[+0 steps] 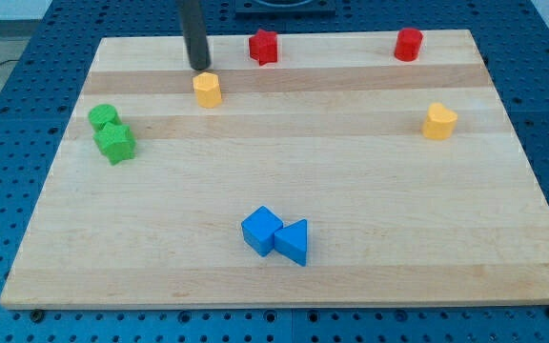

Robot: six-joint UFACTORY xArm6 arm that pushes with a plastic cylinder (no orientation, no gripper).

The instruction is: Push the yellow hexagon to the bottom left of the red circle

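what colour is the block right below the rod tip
Yellow: the yellow hexagon just under my tip, seen in the camera view.

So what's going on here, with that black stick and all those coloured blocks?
A robot arm ends in a dark rod, and my tip slides over the wooden board to push blocks. It stands just above and left of the yellow hexagon, close to it. The job is to get that block to the bottom left of the red circle, which sits far off at the view's top right. So the hexagon has a long way to go.
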